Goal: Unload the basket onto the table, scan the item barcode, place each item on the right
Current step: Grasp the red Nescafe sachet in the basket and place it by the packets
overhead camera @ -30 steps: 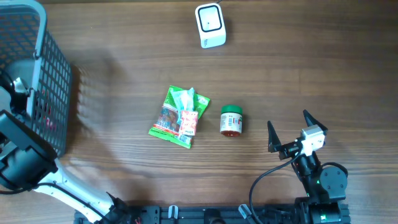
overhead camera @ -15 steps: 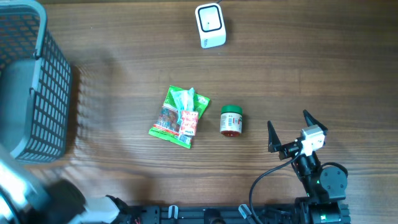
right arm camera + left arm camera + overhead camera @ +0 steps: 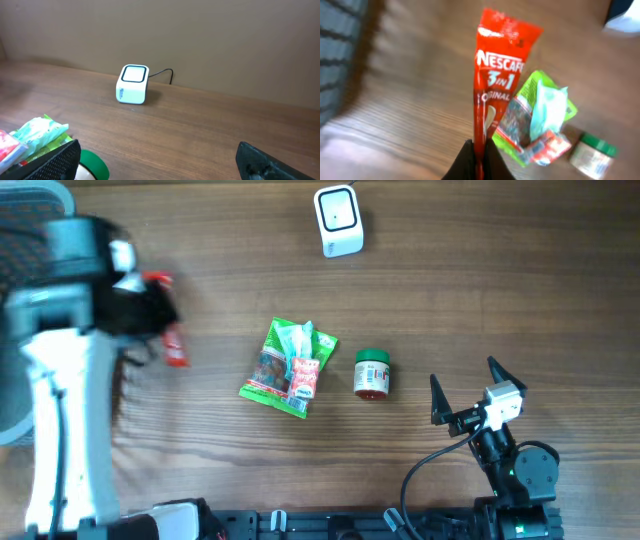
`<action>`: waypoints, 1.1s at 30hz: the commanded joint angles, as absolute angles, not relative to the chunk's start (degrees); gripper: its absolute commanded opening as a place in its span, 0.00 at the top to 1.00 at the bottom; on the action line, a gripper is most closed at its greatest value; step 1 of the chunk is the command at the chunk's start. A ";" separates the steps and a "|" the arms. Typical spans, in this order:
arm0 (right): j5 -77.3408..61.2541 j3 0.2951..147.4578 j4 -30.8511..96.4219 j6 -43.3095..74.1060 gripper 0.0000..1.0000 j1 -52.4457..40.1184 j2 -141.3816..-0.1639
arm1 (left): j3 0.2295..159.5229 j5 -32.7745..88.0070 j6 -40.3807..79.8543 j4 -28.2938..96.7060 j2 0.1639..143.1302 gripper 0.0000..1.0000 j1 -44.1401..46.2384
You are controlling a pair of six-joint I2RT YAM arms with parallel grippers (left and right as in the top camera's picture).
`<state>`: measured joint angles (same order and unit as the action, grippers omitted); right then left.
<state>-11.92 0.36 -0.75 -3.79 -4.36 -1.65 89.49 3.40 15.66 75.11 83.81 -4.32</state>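
The left arm [image 3: 60, 380] has swung up and across since a second ago: then it was low at the left edge, down at the basket [image 3: 22, 220], and half a second ago it was only a blur in the bottom left corner. Now it covers most of the basket in the overhead view, motion-blurred, with a red sachet [image 3: 175, 350] showing at its tip over the left part of the counter [image 3: 520, 270], where no sachet could be seen before. In the left wrist view, the left hand [image 3: 479, 161] is pinched tight on the middle of that sachet, which stands up from the fingers with "NESCAFÉ 3in1" readable on its face, off the wood. Behind it lie the green snack pack [image 3: 540, 117] and the green-lidded jar [image 3: 592, 152], both on the counter, with the basket mesh blurred at the left. Neither the pack nor the jar has shifted: they lie just beside each other mid-counter. The white scanner [image 3: 338, 220] stays at the far edge, well apart from the sachet. The right hand [image 3: 463, 380] has not moved, its fingers spread wide with nothing between them, resting near the front right of the counter.
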 commanded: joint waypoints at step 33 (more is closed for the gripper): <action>-11.70 0.30 -0.86 -4.12 0.00 -4.56 -1.41 | 68.55 -8.32 26.17 47.72 104.92 0.87 24.64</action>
